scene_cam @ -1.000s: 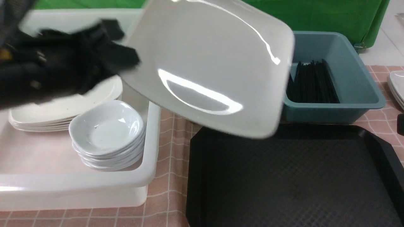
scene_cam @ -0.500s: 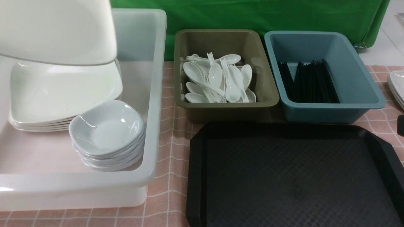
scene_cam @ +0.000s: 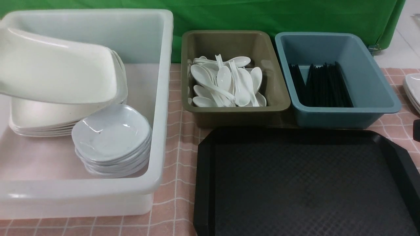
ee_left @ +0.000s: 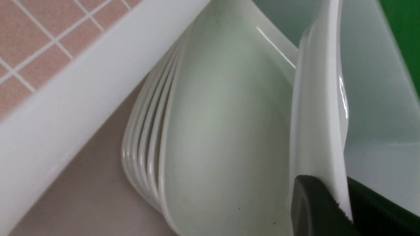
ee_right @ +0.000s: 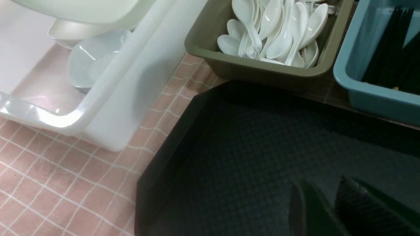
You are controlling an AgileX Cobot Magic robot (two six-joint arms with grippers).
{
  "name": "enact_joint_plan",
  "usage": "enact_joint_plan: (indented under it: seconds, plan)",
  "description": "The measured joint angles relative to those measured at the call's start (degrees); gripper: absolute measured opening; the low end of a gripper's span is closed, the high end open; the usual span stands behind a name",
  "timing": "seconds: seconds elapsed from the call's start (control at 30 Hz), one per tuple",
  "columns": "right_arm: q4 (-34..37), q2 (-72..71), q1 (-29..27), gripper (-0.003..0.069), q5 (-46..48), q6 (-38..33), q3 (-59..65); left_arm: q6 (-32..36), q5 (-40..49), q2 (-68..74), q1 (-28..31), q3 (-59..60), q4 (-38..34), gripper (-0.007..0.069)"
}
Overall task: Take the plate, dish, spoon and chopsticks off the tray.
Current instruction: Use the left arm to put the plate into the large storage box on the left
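The large white square plate [scene_cam: 55,72] hangs tilted just above a stack of like plates [scene_cam: 39,119] in the white bin [scene_cam: 160,98]. In the left wrist view my left gripper [ee_left: 328,195] is shut on the plate's rim [ee_left: 320,98], beside the stack [ee_left: 223,114]; this gripper is out of the front view. The black tray [scene_cam: 305,183] is bare. My right gripper [ee_right: 320,185] is open and empty above the tray [ee_right: 229,157]. Small dishes [scene_cam: 111,137] are stacked in the white bin. Spoons [scene_cam: 226,82] lie in the olive bin, chopsticks [scene_cam: 323,85] in the blue bin.
The olive bin [scene_cam: 279,98] and blue bin [scene_cam: 377,88] stand behind the tray on a pink checked cloth [scene_cam: 177,147]. More white plates [scene_cam: 413,88] sit at the far right edge. A green backdrop closes the back.
The plate has moved left from above the tray's far edge into the white bin and come down close to the stack. The left arm has left the front view.
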Motion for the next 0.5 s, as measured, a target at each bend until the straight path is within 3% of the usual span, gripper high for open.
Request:
enact_joint_plan:
  seconds: [0.3, 0.47, 0.5]
  plan:
    - [0.0, 0.0, 0.0, 0.0188, 0.0, 0.0, 0.0, 2.44, -1.73, 4.21, 0.0, -0.11, -1.33, 0.0044]
    - [-0.07, 0.0, 0.0, 0.0195, 0.05, 0.0, 0.0, 5.03, -1.87, 4.62, 0.0, -0.11, -1.67, 0.0141]
    - [-0.07, 0.0, 0.0, 0.0195, 0.1, 0.0, 0.0, 6.33, -1.58, 4.62, 0.0, -0.11, -1.74, 0.0199]
